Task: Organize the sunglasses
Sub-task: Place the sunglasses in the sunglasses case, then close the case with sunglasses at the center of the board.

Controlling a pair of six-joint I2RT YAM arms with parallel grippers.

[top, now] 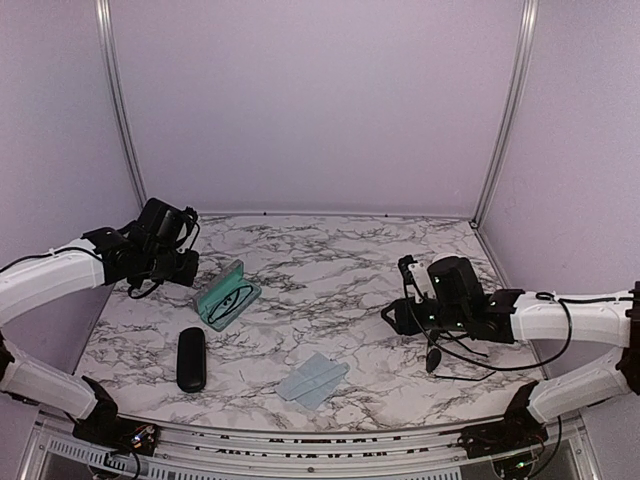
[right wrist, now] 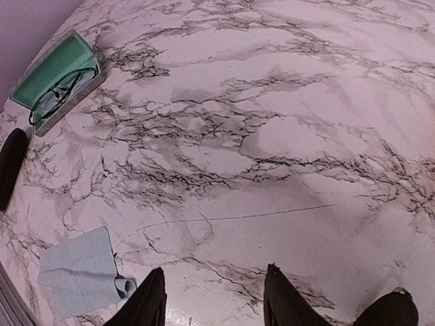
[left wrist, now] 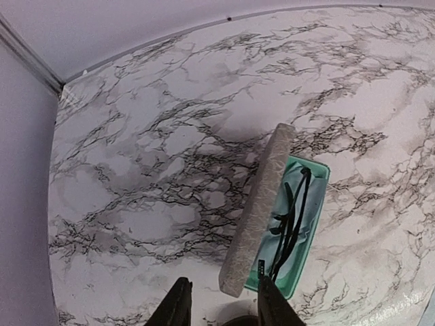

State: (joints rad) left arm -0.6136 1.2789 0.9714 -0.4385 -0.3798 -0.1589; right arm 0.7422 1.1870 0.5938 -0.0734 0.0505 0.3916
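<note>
Sunglasses (left wrist: pixel 279 231): you have one thin black wire pair lying folded inside the open grey case, on its green lining, on the left part of the table.
Grey case (left wrist: pixel 262 204): it is open, with the base flat on the marble-pattern table (top: pixel 340 260). The lid stands up along the side nearer your left gripper.
Left gripper (left wrist: pixel 224 293): your jaws stand partly apart with nothing between them. The gripper hovers above the table beside the case, and the near end of the lid sits just ahead of the fingertips.
Right gripper (right wrist: pixel 214 272): your jaws are parted, with only bare tabletop showing between the fingers. The gripper hangs over the right side, well apart from the case.
Dark oval piece (top: pixel 434 358): it is a lens of a second pair of sunglasses lying on the table by your right wrist.
Black oval case (top: pixel 191 358): it is closed and lies toward the front edge, near the grey case but not touching it.
Blue cloth (top: pixel 312 378): it lies flat near the front edge, between your two arms.
</note>
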